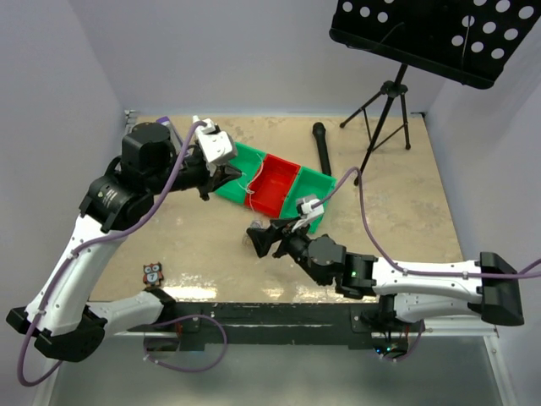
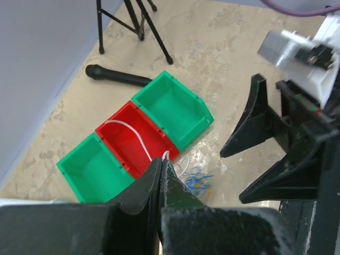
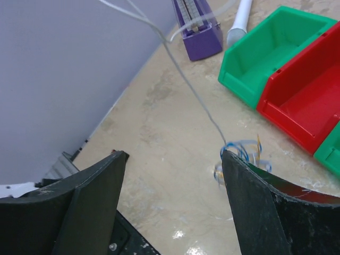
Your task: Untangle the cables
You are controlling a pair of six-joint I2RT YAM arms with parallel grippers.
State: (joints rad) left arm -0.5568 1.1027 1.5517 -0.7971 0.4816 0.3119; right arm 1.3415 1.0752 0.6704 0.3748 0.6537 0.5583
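Near the middle of the bench (image 1: 211, 254), just off the near side of the red bin (image 2: 154, 135), the cables (image 3: 241, 151) hang in the air as a small, mostly blue knot. My left gripper (image 2: 162, 162) is clamped on a white strand (image 3: 191, 90) that rises taut out of the knot (a length of it also hangs above the red bin). My right gripper (image 3: 172, 156) hangs spread wide, holding nothing, one finger just beside the knot. I judge we're mid-separation: next I'd pin the blue loops with the right, then draw the white free gently.
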